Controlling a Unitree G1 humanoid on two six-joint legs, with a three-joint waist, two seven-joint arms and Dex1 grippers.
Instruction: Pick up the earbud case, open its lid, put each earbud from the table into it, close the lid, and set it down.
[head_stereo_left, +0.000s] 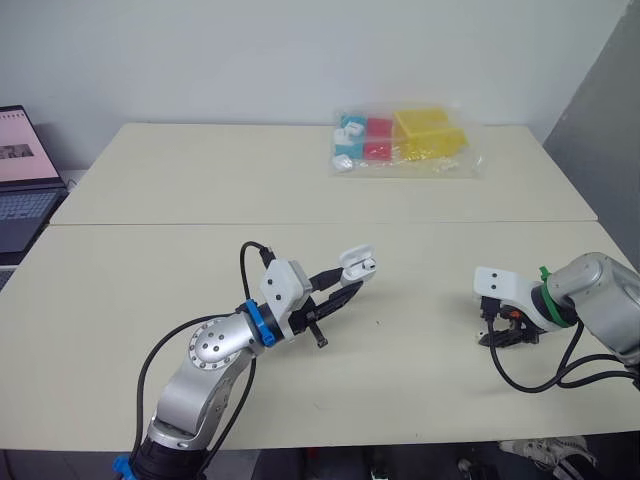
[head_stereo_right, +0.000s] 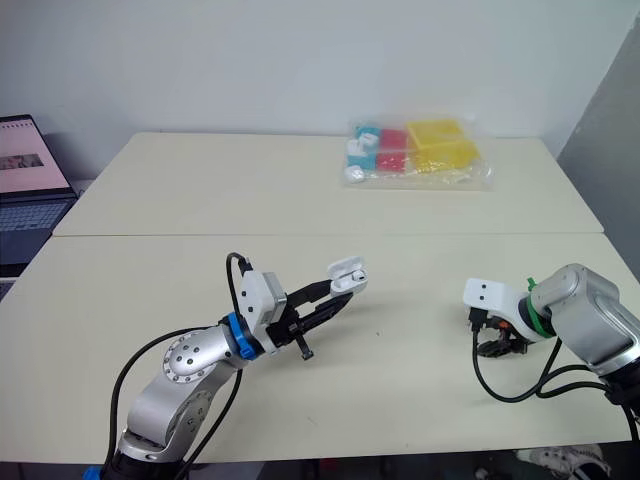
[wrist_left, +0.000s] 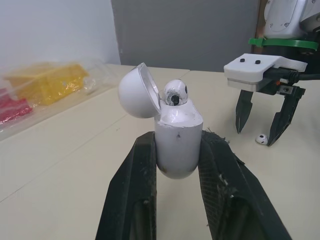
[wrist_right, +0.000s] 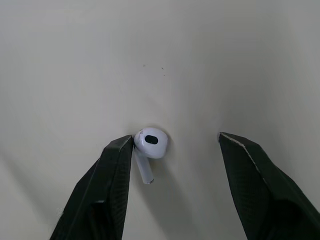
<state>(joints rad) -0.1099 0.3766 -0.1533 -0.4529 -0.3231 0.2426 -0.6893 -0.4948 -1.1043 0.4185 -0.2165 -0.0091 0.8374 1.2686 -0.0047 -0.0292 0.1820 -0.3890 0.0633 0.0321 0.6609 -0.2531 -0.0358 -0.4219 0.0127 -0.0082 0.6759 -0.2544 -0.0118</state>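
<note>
- Two earbuds are showing: one glossy white earbud (wrist_left: 175, 93) with a dark mesh spot is sitting in the top of the earbud case (wrist_left: 176, 145); the other earbud (wrist_right: 149, 145), a rounded white head on a short stem, is lying on the table (head_stereo_left: 200, 300) on the robot's right side
- the case is a smooth, white, rounded plastic capsule, being held upright above the table's near middle; its domed lid (wrist_left: 137, 92) is hanging hinged back to one side, showing a silvery inner rim
- the left gripper (head_stereo_left: 352, 280) is pinching the case by its lower body, one matte black finger pressing on each flank; the jaws are standing only as far apart as the case is wide
- the left arm is reaching forward and inward, its forearm angling up off the table edge
- the right gripper (wrist_right: 175, 137) is pointing straight down at the table with its jaws spread wide and holding nothing; the loose earbud is lying between them, right against one finger and well apart from the other
- the right forearm is lying low and level, its wrist bending downward
- a clear bag of yellow, red and blue blocks (head_stereo_left: 405, 142) is lying at the far edge; a laptop (head_stereo_left: 20, 170) is standing open on the far left
</note>
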